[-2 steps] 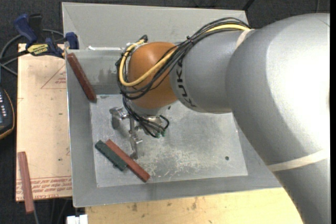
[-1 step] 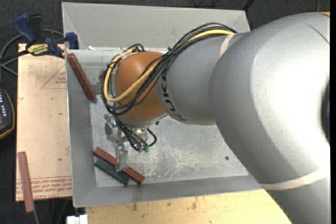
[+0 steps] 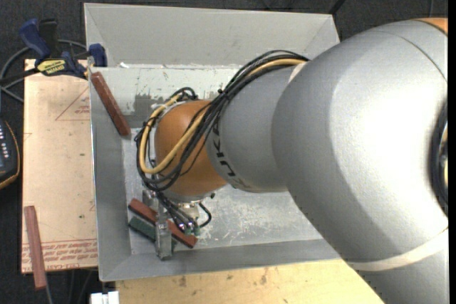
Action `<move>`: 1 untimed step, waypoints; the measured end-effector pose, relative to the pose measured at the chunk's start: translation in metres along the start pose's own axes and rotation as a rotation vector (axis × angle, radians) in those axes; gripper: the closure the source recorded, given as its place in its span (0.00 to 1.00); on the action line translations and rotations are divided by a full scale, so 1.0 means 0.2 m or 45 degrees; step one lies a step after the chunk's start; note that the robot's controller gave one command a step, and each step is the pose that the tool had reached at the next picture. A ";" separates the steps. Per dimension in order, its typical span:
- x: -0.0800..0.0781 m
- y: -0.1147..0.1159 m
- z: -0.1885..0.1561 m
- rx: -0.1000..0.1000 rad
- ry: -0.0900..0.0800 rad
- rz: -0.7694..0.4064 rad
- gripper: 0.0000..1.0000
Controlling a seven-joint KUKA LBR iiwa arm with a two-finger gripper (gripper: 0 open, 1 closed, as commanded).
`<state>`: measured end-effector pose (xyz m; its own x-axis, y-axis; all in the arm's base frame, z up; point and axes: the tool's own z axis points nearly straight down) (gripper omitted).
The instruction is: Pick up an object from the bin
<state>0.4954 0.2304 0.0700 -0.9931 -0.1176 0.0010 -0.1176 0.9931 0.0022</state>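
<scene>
Camera view: the hand [image 3: 165, 238] is low in the grey bin [image 3: 214, 32]; whether it is apart or together cannot be told. Just beside the hand lie a dark green block [image 3: 141, 226] and a red-brown bar [image 3: 140, 210] along it. Centre on one piece before closing, or two may lift together. A brown stick [image 3: 110, 105] leans well apart from the hand.

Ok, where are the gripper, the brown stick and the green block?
gripper [image 3: 165, 245]: camera view, its low end.
brown stick [image 3: 110, 105]: camera view, its middle.
green block [image 3: 142, 226]: camera view, its visible top face.
</scene>
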 end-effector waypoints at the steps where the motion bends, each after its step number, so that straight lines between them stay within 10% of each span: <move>1: -0.01 -0.01 -0.02 0.002 -0.004 0.004 1.00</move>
<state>0.4985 0.2293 0.0732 -0.9935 -0.1142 -0.0023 -0.1142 0.9935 0.0009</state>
